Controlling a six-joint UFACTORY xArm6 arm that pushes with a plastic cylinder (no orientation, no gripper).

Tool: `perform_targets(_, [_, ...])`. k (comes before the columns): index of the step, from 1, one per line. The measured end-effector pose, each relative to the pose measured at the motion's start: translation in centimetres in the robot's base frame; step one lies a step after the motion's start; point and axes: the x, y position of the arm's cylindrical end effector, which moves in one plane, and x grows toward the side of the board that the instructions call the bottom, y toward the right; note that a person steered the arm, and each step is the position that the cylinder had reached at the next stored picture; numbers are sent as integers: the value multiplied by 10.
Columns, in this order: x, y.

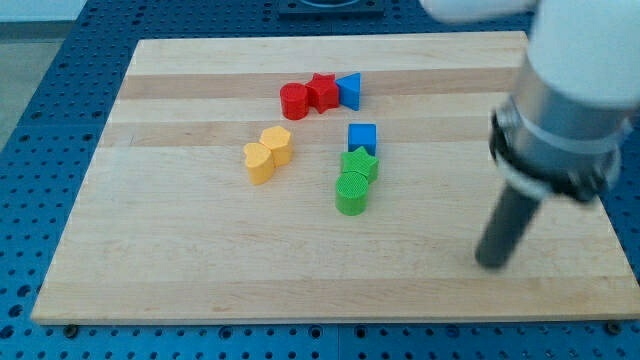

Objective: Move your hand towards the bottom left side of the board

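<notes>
We see one wooden board (pixel 200 270), and we place everything else against it. Our arm (pixel 560 110) comes in over its right edge, ending in one dark rod with no pincer to open or close; my tip (pixel 492 263) rests on the board's lower right, well apart from all eight blocks. Near the board's top centre sit a red cylinder (pixel 294 101), red star (pixel 322 92) and blue triangle (pixel 350 90). Left of centre stand two yellow blocks (pixel 267 154). At centre are a blue cube (pixel 362 137), green star (pixel 359 162) and green cylinder (pixel 352 193). The bottom left corner lies far from my tip.
</notes>
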Motion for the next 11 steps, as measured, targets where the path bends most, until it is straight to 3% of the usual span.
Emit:
perform_targets(1, [16,-15])
perform_targets(5, [2,-233])
perform_targets(6, [13,-243])
perform_targets(11, [-18,-333])
